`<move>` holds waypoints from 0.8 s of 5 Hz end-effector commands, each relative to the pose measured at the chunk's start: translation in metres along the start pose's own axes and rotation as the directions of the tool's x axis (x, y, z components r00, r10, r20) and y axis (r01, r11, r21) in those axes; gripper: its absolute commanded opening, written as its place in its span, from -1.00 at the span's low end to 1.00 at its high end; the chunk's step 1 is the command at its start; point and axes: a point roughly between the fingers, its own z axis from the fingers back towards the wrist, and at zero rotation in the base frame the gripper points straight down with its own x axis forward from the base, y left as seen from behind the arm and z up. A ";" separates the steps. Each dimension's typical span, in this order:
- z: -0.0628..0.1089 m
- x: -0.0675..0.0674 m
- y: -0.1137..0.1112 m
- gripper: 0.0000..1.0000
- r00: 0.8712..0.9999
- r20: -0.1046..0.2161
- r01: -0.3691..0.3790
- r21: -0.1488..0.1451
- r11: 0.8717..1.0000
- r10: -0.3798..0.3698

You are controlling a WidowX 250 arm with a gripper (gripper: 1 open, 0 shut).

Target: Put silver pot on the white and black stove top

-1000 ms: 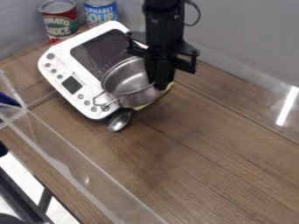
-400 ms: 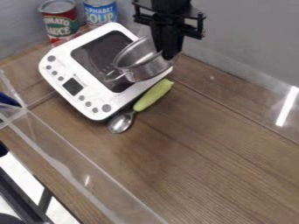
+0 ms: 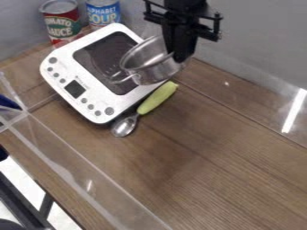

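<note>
Claw (image 3: 178, 56), clamped shut on the tilted silver pot (image 3: 146, 63), holds it mid-carry over the stove top (image 3: 63, 72); next, centre and lower.

You're looking at a robot test bench dressed up as a kitchen, not a real kitchen. A black robot arm (image 3: 180, 18) hangs over a wood-grain desk (image 3: 216, 171) that stands against a plain grey wall (image 3: 264, 36). A clear plastic panel (image 3: 72, 171) fences the desk's near edge. The kitchen side is only a few props: a small stove (image 3: 60, 72), a pot (image 3: 146, 61), a spoon (image 3: 153, 97) and two labelled cans (image 3: 60, 22) in the back corner.
</note>
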 end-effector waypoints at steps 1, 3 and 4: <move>0.025 0.003 -0.009 -1.00 0.999 0.046 0.004 0.015 1.000 -0.005; 0.014 0.001 0.002 -1.00 0.999 0.030 -0.026 0.033 0.999 0.025; 0.019 0.004 -0.002 -1.00 0.997 0.023 -0.074 0.045 0.996 0.073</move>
